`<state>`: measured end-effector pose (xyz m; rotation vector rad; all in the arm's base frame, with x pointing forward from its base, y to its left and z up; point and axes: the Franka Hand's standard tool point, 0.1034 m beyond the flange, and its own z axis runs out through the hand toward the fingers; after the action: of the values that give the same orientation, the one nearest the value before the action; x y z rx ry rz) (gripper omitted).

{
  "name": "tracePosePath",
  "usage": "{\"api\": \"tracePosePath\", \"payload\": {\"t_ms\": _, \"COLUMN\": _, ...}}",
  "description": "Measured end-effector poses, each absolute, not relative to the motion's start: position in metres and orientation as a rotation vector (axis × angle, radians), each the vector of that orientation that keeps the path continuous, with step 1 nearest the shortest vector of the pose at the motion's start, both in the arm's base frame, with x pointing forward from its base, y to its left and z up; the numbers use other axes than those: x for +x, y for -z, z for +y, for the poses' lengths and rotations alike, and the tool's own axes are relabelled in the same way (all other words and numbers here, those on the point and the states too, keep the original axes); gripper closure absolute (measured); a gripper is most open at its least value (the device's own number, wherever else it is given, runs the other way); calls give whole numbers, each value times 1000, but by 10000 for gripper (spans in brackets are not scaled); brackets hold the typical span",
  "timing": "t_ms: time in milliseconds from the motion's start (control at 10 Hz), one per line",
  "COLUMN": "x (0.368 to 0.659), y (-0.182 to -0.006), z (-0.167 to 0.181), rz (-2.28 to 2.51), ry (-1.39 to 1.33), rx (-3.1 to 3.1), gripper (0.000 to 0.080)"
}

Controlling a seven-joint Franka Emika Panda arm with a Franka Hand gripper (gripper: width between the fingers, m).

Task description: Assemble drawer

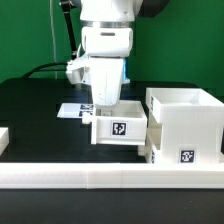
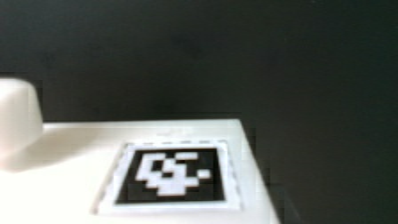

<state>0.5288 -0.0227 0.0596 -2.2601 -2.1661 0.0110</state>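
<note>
A small white drawer tray [image 1: 119,128] with a black-and-white tag on its front is held above the black table at the centre of the exterior view. The large open-sided box housing [image 1: 186,118], also tagged, stands touching it on the exterior view's right. My gripper [image 1: 106,104] hangs straight down over the tray's rear edge. The wrist view shows a white tray face with a tag [image 2: 173,172] close up. The jaws are nearly shut.
A long low white rail [image 1: 100,180] runs along the front of the table. The marker board [image 1: 72,110] lies flat behind the tray. A white piece [image 1: 3,139] shows at the exterior view's left edge. A blurred white rounded shape [image 2: 15,118] sits beside the tagged face.
</note>
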Motion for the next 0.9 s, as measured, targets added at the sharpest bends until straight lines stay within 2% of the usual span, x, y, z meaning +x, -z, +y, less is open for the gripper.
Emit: {"api": "tracePosePath", "payload": {"t_ms": 900, "x": 542, "y": -59, "z": -13, "rz": -2176, "ry": 0, "rx": -2248, "gripper": 757}}
